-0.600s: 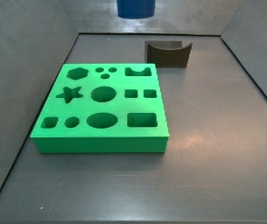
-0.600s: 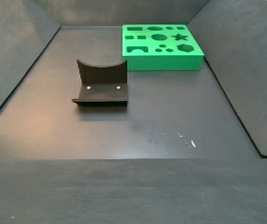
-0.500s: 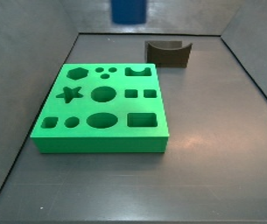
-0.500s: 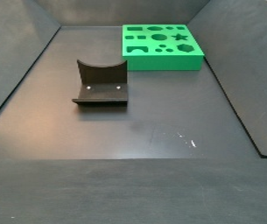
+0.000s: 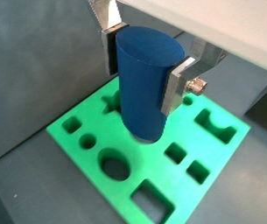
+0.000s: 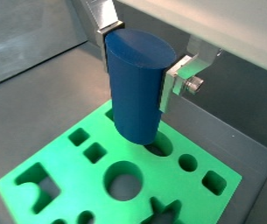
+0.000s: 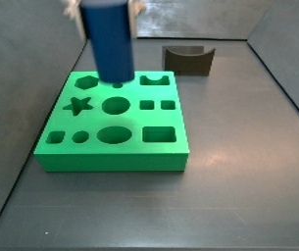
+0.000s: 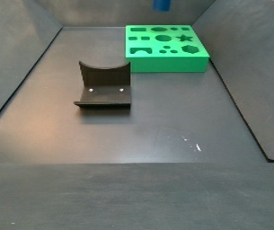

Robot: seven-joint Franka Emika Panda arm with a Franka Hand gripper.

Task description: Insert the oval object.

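Observation:
My gripper (image 7: 103, 6) is shut on the oval object (image 7: 109, 41), a tall dark blue smooth peg held upright. In both wrist views the silver fingers (image 5: 179, 81) (image 6: 175, 77) clamp its upper sides, and the gripper (image 5: 145, 66) (image 6: 140, 61) hangs over the green block (image 5: 67, 127) (image 6: 59, 162). In a side view the peg's lower end hangs over the far part of the green block (image 7: 113, 157). The oval hole (image 7: 113, 134) lies in the block's near row. In a side view only the peg's tip (image 8: 162, 4) shows, above the block (image 8: 165, 63).
The fixture (image 7: 188, 59) (image 8: 103, 85) stands on the dark floor, apart from the block. Grey walls close the floor in at the back and both sides. The block has several other holes, among them a star (image 7: 75, 105) and a circle (image 7: 117, 104).
The gripper with the blue peg has come down and to the left in a side view, from the top edge to over the block's far part. Block and fixture have not moved.

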